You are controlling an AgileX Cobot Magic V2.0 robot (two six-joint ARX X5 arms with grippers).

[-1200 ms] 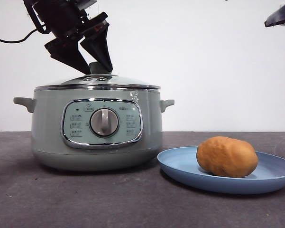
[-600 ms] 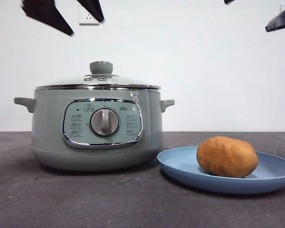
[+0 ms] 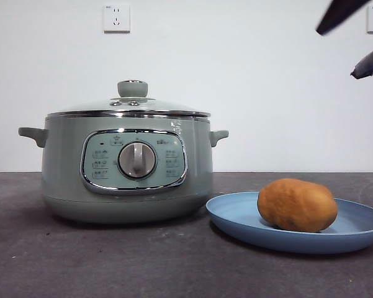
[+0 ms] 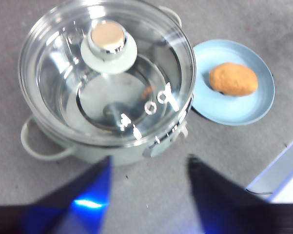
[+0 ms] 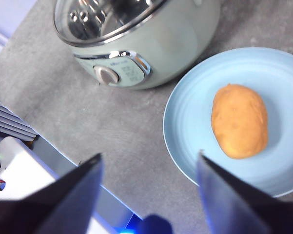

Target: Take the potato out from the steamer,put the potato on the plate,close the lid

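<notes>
Looks pretty much done tbh. Oval orange-brown potato sits on wide light-blue plate, plate at roughly 3 o'clock from big sage-green steamer. Steel-rimmed glass lid seated on pot, green knob up. Left gripper high above pot, jaws spread wide, empty. Right gripper above plate, jaws wide too, nothing held. Nothing left afaict.

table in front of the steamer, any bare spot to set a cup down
Bare table runs along the near edge, in front of the steamer and the plate. It is tight where the plate's rim nears the steamer's base. The potato takes up the plate's middle.
</notes>
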